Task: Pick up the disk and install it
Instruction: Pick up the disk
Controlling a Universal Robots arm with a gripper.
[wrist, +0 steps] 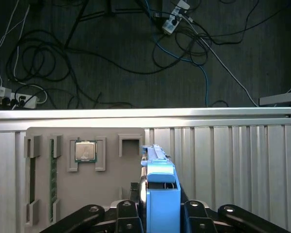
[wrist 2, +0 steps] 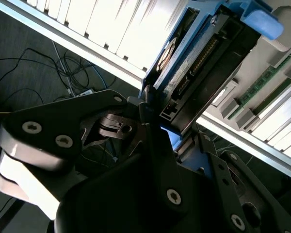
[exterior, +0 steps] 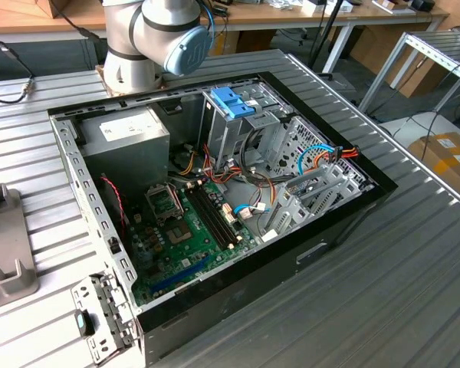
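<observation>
Where the disk [wrist: 160, 191] sits: up on edge in the gripper [wrist: 161, 216], blue tab outward, over the ribbed table [wrist: 233, 160], right by the grey parts tray [wrist: 114, 182].
Gripper: clamped tight on the disk.
PC case [exterior: 238, 307]: lid off, guts showing.

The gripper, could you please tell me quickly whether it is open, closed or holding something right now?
Gripper: closed, holding the disk between its fingers.

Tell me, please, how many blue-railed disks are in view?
1. The disk is clamped in the gripper, by the grey tray's edge. Another could be hidden inside the metal drive cage.
</observation>
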